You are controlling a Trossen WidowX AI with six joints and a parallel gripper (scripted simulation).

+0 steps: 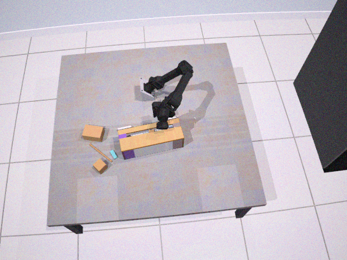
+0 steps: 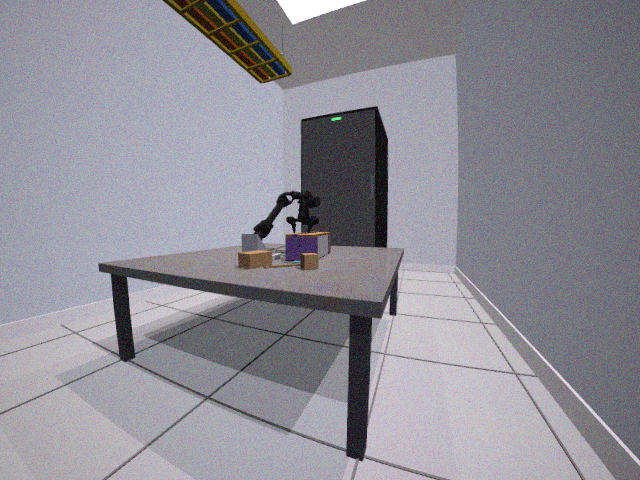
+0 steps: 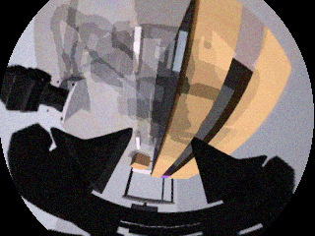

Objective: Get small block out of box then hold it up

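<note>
While over box (image 1: 151, 138), open gripper (image 1: 162, 124).

The wrist view looks down between two dark fingers, which rise from the lower edge and stand wide apart with nothing between them; the hand (image 3: 157, 152) is open. Straight ahead lies the box (image 3: 211, 86), seen end-on and running away up the frame. Its tan top fills the right of centre, crossed by grey, see-through panels. Within the tan top a long narrow slot (image 3: 157, 86) runs up the frame, with tan along its sides. On the counter outside the box, between the fingertips, sits a small tan block (image 3: 141, 160). Grey counter (image 3: 39, 46) shows to the left, overlaid by faint blocky shadows, and a dark part of the arm (image 3: 27, 89) juts in at the left edge.
</note>
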